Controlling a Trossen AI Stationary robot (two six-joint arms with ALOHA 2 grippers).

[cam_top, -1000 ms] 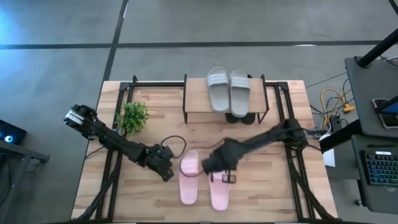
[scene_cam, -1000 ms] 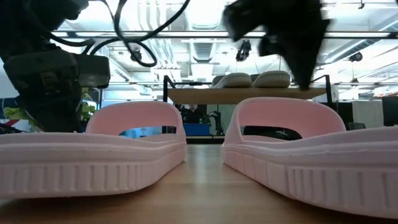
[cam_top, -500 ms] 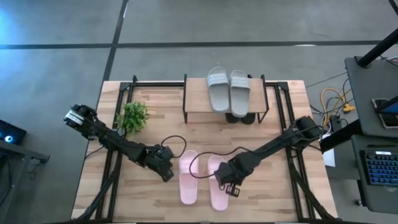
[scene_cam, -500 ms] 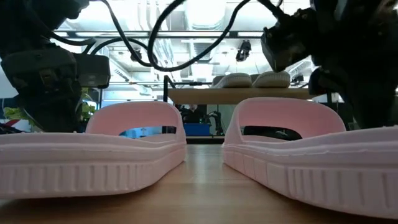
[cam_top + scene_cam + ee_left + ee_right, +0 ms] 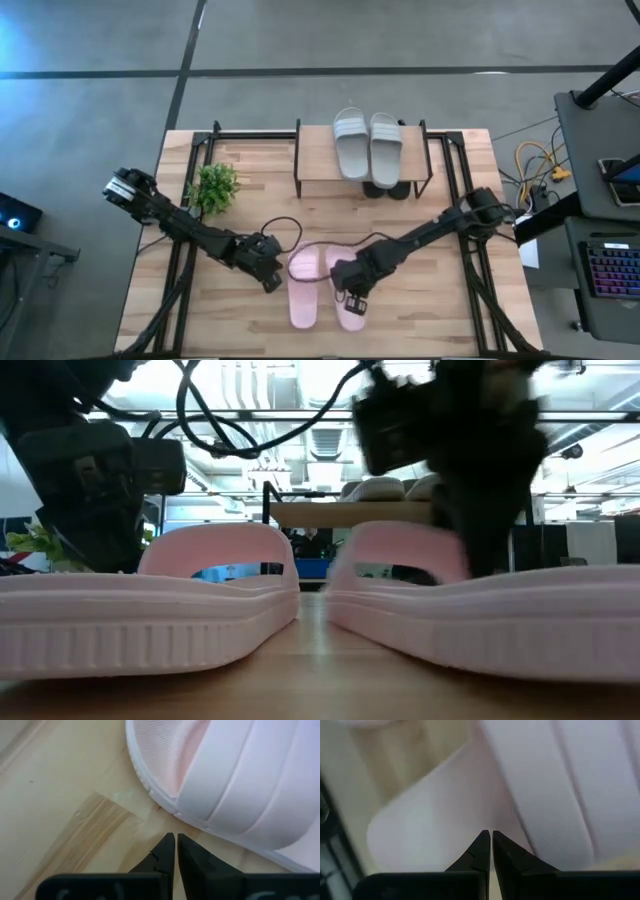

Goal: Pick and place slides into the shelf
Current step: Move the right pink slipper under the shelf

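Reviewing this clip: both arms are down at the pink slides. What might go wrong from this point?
The right gripper is shut and sits over the right pink slide, so it may push rather than grasp it. That slide already lies close to the left pink slide, beside which the shut left gripper waits; the arms could crowd each other. The grey slides fill much of the shelf top.

Right gripper [image 5: 349,288] over pink slides [image 5: 304,288]
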